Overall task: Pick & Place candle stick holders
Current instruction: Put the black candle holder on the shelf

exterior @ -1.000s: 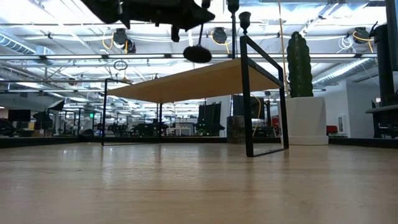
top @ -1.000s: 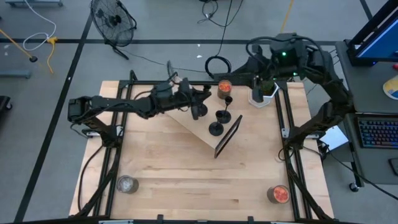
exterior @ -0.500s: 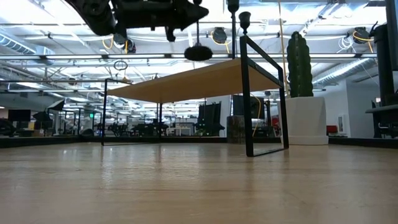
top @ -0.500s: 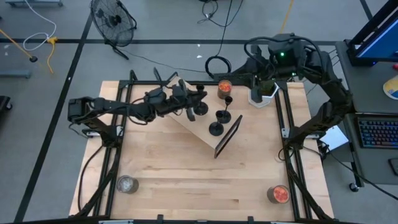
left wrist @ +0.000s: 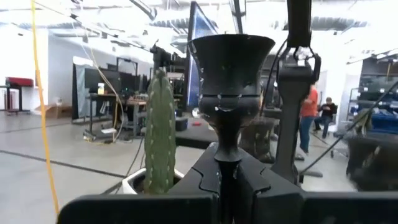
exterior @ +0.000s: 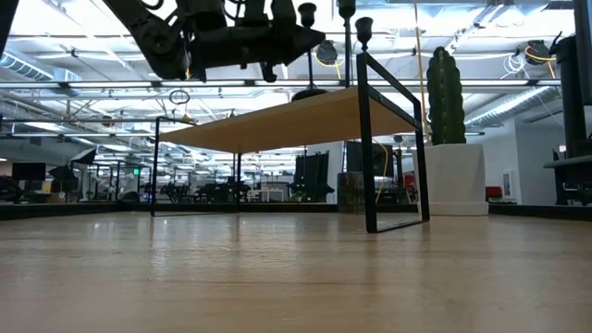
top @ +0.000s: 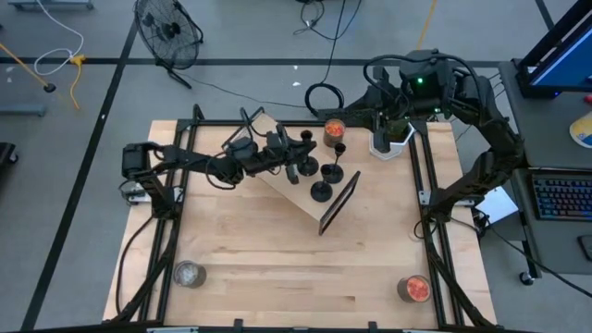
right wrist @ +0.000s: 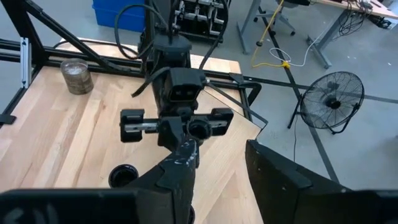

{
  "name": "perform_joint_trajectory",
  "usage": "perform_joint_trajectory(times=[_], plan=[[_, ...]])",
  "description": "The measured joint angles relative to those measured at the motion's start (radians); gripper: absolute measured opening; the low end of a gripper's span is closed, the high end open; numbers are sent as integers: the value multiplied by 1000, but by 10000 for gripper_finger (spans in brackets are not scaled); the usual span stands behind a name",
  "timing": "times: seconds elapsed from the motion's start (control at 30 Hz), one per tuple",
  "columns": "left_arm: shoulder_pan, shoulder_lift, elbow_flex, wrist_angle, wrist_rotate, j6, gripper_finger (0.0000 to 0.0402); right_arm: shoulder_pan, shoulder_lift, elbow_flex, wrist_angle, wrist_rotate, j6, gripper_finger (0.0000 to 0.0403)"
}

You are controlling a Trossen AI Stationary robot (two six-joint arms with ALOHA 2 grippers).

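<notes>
A black candle stick holder (left wrist: 231,56) stands upright in my left gripper (top: 294,159), which is shut on it over the far left part of a small raised wooden shelf (exterior: 296,116). Its round base (exterior: 310,92) is level with the shelf top; whether it touches, I cannot tell. Two more black holders (top: 331,173) (top: 321,191) (top: 339,148) stand on their bases on the shelf beside it. My right gripper (right wrist: 224,186) waits high at the far right, open, with nothing between its fingers. My left gripper pinches the holder's thin stem (left wrist: 227,152), just under the cup, between its two fingers. The fingers come about level from the table's left, tipped slightly up, and lie across the stem. The holder sits upright, cup above the fingers and base below them.
An orange-filled jar (top: 334,131) and a cactus in a white pot (top: 390,139) stand at the far edge behind the shelf. A silvery-grey jar (top: 189,274) is near left, another orange jar (top: 415,289) near right. The near half of the table (top: 296,277) is bare wood.
My left gripper has sunk toward the shelf and tipped its fingers upward, staying shut on the holder. The holder has come down with it: its base, which hung above the shelf, is now level with the shelf top, and its cup now stands above the gripper.
</notes>
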Motion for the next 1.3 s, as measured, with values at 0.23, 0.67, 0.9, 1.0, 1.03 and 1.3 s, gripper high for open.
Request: perform_joint_trajectory(times=[0.23, 0.67, 0.9, 1.0, 1.03, 1.3], plan=[[0, 31, 2, 39, -7, -12, 8, 0, 0, 0, 8, 0, -11, 136], [-14, 34, 2, -6, -10, -18, 9, 0, 0, 0, 14, 0, -22, 134], [-14, 33, 2, -18, -9, -18, 8, 0, 0, 0, 31, -3, -22, 133], [-14, 43, 2, -18, -9, -18, 11, 0, 0, 0, 34, -3, -22, 134], [-14, 50, 3, -13, -9, -20, 16, 0, 0, 0, 37, -3, -22, 134], [-15, 95, 18, -3, -9, -18, 18, 0, 0, 0, 52, -4, -22, 131]])
